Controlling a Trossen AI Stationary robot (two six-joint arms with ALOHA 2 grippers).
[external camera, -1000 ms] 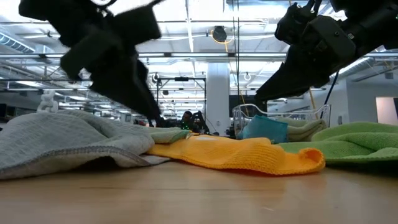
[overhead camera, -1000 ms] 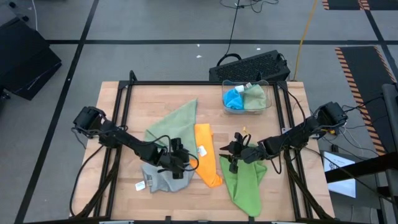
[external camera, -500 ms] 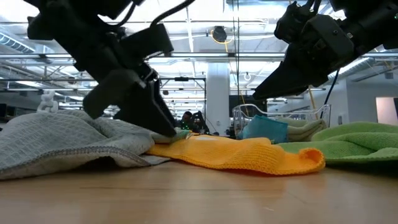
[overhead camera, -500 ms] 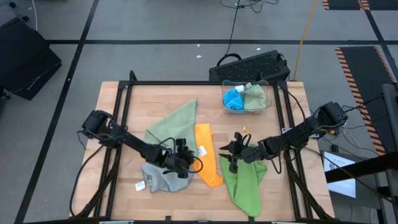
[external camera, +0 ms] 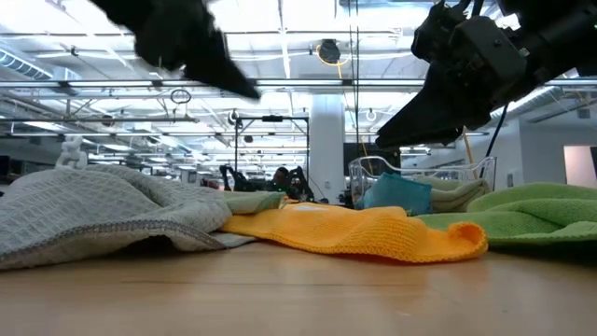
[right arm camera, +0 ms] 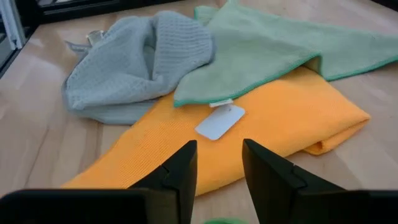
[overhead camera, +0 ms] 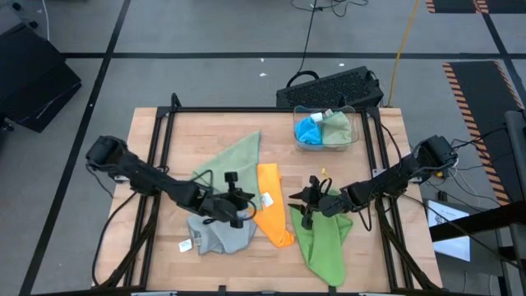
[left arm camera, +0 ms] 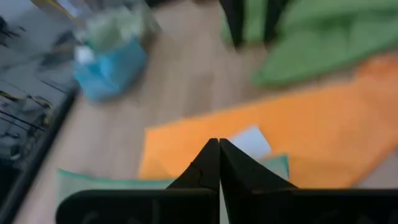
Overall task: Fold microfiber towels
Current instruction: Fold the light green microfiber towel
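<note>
Four microfiber towels lie on the wooden table: a sage green one [overhead camera: 234, 160], an orange one [overhead camera: 274, 215] with a white tag [right arm camera: 219, 121], a crumpled grey one [overhead camera: 215, 236] and a lime green one [overhead camera: 325, 242]. The sage green towel's corner [right arm camera: 205, 93] lies over the orange and grey ones. My left gripper [overhead camera: 246, 210] hangs shut above that overlap, clear of the cloth [external camera: 252, 91], with nothing between its fingers [left arm camera: 219, 144]. My right gripper [overhead camera: 306, 205] hovers open over the lime towel's far corner, facing the orange towel [right arm camera: 217, 163], empty.
A clear plastic bin [overhead camera: 353, 123] at the far right of the table holds a bright blue towel [overhead camera: 309, 130] and a pale green one [overhead camera: 335, 127]. A black case with a handle lies beyond the table's far edge. Bare wood shows at the far left [overhead camera: 189, 131].
My left gripper rose well clear of the cloth where the sage green and orange towels meet, shutting its fingers in the air, tipping as it went. No cloth came up with it, and the towels lie as before.
</note>
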